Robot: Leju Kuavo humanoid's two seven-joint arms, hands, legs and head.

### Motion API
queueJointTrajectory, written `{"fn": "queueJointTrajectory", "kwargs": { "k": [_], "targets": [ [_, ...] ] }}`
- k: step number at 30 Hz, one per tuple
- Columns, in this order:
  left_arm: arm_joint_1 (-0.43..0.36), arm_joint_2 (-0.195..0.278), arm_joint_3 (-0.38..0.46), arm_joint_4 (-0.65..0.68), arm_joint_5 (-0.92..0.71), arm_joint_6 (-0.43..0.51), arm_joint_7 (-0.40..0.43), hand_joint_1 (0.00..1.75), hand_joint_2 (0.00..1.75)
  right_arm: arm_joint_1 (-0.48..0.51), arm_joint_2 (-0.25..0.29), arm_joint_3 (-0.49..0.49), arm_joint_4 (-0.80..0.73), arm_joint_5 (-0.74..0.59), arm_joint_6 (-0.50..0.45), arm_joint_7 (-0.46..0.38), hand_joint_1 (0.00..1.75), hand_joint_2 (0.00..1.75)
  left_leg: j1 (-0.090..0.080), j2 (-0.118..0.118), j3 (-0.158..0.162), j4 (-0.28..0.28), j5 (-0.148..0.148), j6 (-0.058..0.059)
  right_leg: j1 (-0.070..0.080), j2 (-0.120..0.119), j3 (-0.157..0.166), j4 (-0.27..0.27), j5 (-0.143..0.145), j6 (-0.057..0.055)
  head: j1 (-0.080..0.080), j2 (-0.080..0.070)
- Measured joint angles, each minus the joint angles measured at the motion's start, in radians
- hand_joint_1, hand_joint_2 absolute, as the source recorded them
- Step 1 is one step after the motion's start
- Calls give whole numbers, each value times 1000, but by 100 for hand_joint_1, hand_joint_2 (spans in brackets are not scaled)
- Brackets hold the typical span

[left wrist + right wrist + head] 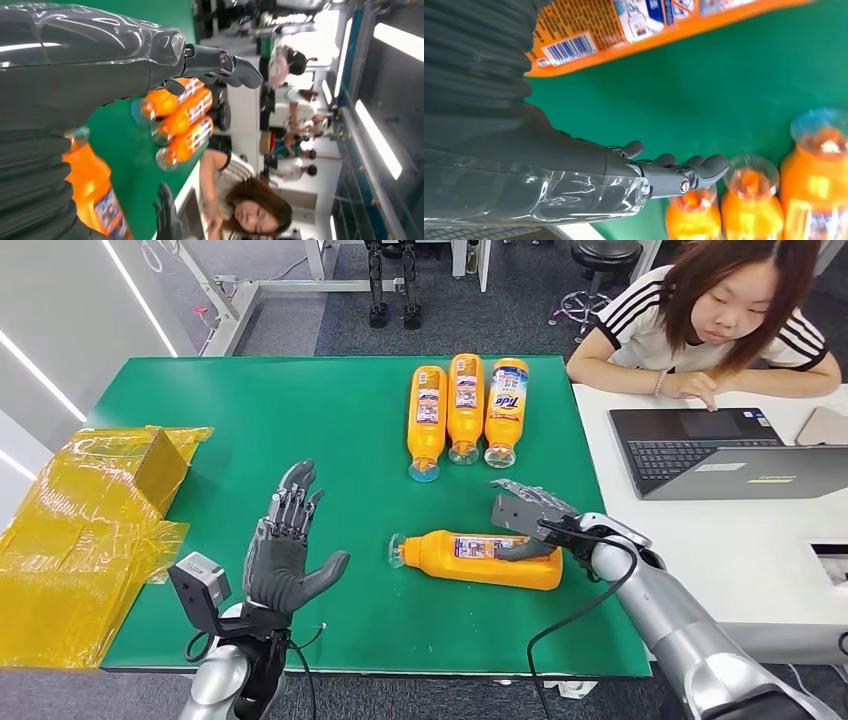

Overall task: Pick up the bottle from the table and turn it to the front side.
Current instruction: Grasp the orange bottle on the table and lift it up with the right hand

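My right robot hand (530,512) hovers with fingers spread just over the base end of an orange bottle (480,558), holding nothing; the bottle lies on its side on the green worktop (300,410), cap towards my left. My left robot hand (285,555) is raised above the worktop, fingers wide apart and empty. Farther back, three more orange bottles (465,410) lie side by side, near a person (715,320) at a laptop (700,445), with crumpled yellow wrapping (85,530) to my left.

A green tabletop (340,430) stands on grey carpet (280,330). Beside it, a person (715,320) sits at a white desk (720,550) with an open laptop (720,450). Metal frame legs (260,290) stand behind.
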Motion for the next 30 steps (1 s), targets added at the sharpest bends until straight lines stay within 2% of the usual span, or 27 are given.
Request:
{"fn": "queueJointTrajectory", "kwargs": {
  "k": [8,14,19,30],
  "targets": [
    [-14,4,0,22,74,-63,33,0,175,-45,-9,45,56,-13,40,8,0,175,0,0,0,0,0,0,0,0,0,0,0,0,0,0],
    [-29,5,2,57,299,-233,132,0,175,-125,-7,128,133,-46,144,24,0,175,0,0,0,0,0,0,0,0,0,0,0,0,0,0],
    [-39,3,11,88,408,-323,186,0,175,-162,10,177,206,-115,177,-18,0,175,0,0,0,0,0,0,0,0,0,0,0,0,0,0],
    [-93,-9,24,163,450,-387,222,0,175,-197,56,219,321,-219,261,-75,0,175,0,0,-1,0,0,0,0,0,0,0,0,0,0,0]
  ]
}}
